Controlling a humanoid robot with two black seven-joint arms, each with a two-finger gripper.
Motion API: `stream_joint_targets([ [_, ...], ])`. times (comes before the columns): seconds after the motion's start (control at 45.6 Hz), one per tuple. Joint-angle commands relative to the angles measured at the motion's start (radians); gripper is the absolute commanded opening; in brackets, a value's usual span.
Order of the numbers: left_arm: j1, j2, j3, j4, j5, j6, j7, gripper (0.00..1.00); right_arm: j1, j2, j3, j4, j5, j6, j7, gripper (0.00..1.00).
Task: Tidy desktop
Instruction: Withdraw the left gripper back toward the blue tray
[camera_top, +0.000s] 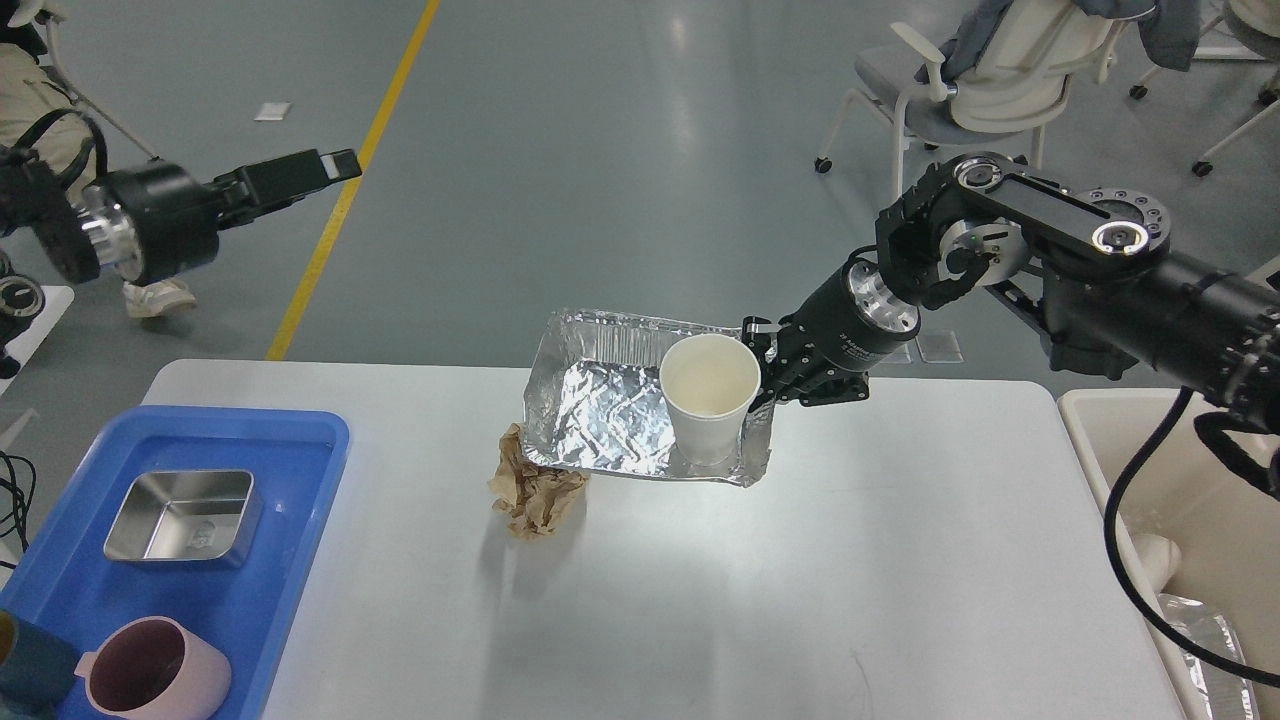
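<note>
Head view: right jaws (768, 372) pinching foil tray (600, 410) above desktop (800, 560); left jaws' (300, 175) state unclear; no legible writing.

The counter (700, 580) is smooth, matt white. The foil tray (610, 415) is crinkled, shiny aluminium; the cup (708, 395) looks like matt paper. Crumpled brown paper (535, 492) is rough. The blue tray (230, 590) is glossy plastic, the steel box (182, 516) brushed metal.

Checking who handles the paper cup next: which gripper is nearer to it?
Right. The right gripper sits at the far right edge of the foil tray, beside the white paper cup. The left gripper is far up-left, off the desktop.
</note>
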Motion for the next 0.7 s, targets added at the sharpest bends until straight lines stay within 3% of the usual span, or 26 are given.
stream_joint_targets([
  [0.0,0.157,0.096,-0.038,-0.078,-0.010,0.013,0.066,0.97,0.005,-0.004,0.000,0.000,0.000,-0.001,0.000,0.00],
  [0.066,0.225,0.151,-0.038,-0.117,-0.039,0.016,0.102,0.97,0.005,-0.014,0.000,0.001,0.000,0.001,0.000,0.00],
  [0.198,0.358,0.261,-0.041,-0.204,-0.125,0.062,0.112,0.97,0.006,-0.026,0.000,0.003,0.000,0.002,0.000,0.00],
  [0.373,0.480,0.369,-0.043,-0.298,-0.194,0.113,0.098,0.97,0.005,-0.032,0.000,0.003,0.000,0.004,-0.002,0.00],
  [0.571,0.515,0.462,-0.034,-0.302,-0.462,0.111,0.093,0.97,0.005,-0.040,0.000,0.012,0.000,0.004,-0.002,0.00],
  [0.68,0.520,0.505,-0.029,-0.301,-0.579,0.110,0.060,0.97,0.005,-0.047,0.000,0.012,0.000,0.005,0.000,0.00],
])
